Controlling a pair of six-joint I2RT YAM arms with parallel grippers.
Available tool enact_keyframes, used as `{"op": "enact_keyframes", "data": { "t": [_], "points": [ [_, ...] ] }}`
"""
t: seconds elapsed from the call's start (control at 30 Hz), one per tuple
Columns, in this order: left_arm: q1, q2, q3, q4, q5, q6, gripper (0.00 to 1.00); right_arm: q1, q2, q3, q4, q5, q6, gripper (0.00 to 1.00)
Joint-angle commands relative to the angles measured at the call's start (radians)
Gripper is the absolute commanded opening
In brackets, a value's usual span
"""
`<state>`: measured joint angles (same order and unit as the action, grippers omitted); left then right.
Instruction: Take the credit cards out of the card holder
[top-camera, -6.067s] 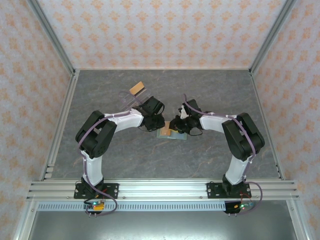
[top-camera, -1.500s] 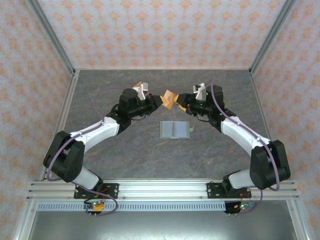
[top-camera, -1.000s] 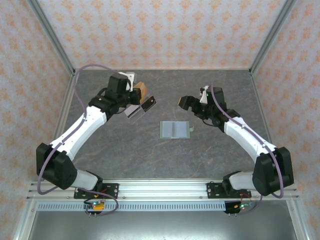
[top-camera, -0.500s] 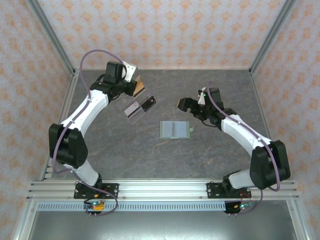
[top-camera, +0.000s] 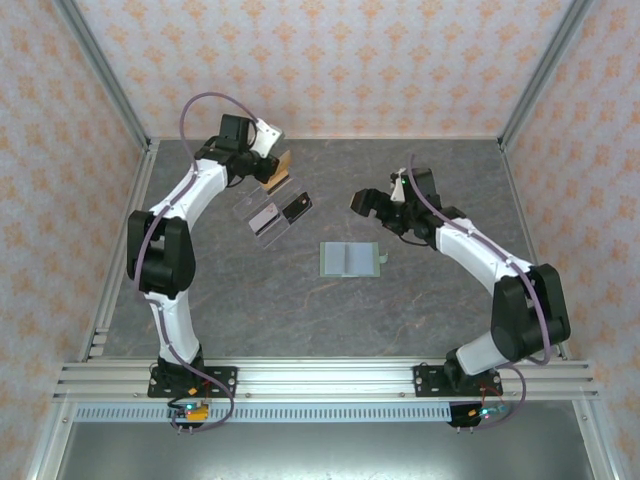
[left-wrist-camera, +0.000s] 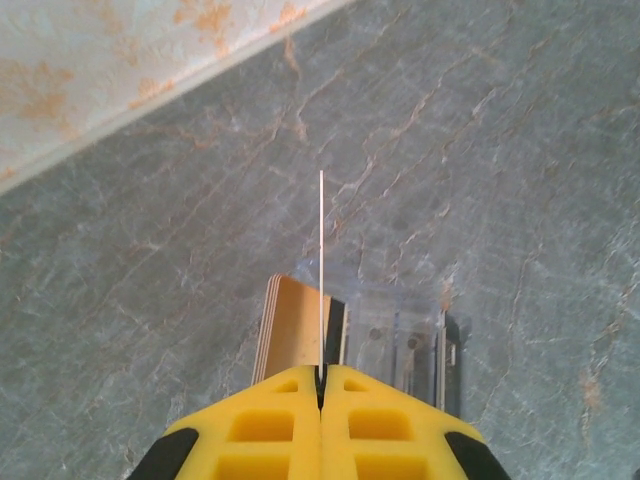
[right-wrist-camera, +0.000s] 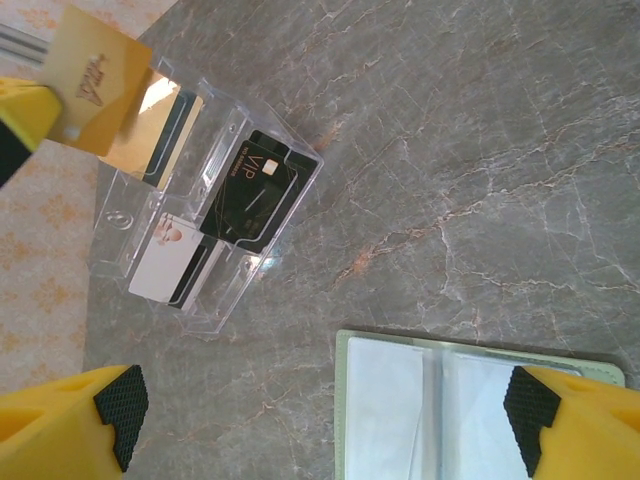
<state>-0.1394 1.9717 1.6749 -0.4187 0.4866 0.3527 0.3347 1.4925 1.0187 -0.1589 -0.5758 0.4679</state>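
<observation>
Clearly, left hand (left-wrist-camera: 320, 385) pinches a gold card (right-wrist-camera: 95, 80); right hand (right-wrist-camera: 325, 415) gapes empty above the table.

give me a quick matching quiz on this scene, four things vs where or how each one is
1 card holder
2 gold card
3 black card
4 right gripper

a in the clear tray
b lying open on the table
c jaws wide open, holding nothing
d pinched by the left gripper

Pairs: 1-b, 2-d, 3-a, 4-c
</observation>
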Motion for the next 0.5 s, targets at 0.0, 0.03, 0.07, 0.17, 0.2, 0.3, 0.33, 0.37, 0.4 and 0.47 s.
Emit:
{"op": "enact_keyframes", "data": {
  "t": [0.0,0.03,0.07,0.17,0.2,0.3,0.33,0.37,0.4,0.47],
  "points": [
    [0.023,0.009,0.034,-0.006,0.042,0.042,0.0,0.0,0.018,0.041,0.005,-0.012,0.001,0.94],
    [0.024,0.012,0.034,-0.014,0.04,0.052,0.0,0.0,0.021,0.043,0.004,-0.012,0.0,0.95],
    [0.026,0.016,0.033,-0.022,0.044,0.066,0.0,-0.001,0.025,0.045,0.004,-0.012,0.004,0.94],
    [0.029,0.025,0.032,-0.03,0.033,0.084,0.0,-0.002,0.035,0.052,0.004,-0.013,0.011,0.94],
    [0.028,0.026,0.03,-0.031,0.03,0.089,0.0,-0.001,0.039,0.054,0.004,-0.017,0.013,0.94],
    [0.03,0.025,0.019,-0.022,0.027,0.097,0.0,-0.001,0.046,0.057,0.004,-0.024,0.019,0.94],
    [0.03,0.024,0.015,-0.022,0.029,0.098,0.0,0.0,0.046,0.057,0.003,-0.025,0.02,0.94],
    [0.03,0.021,0.009,-0.019,0.035,0.099,0.0,-0.001,0.047,0.057,0.001,-0.027,0.02,0.94],
    [0.03,0.018,0.002,-0.015,0.034,0.1,0.0,-0.001,0.046,0.057,0.001,-0.028,0.02,0.94],
    [0.033,0.014,-0.01,-0.013,0.032,0.103,0.0,-0.001,0.047,0.057,0.001,-0.03,0.022,0.94]
  ]
}}
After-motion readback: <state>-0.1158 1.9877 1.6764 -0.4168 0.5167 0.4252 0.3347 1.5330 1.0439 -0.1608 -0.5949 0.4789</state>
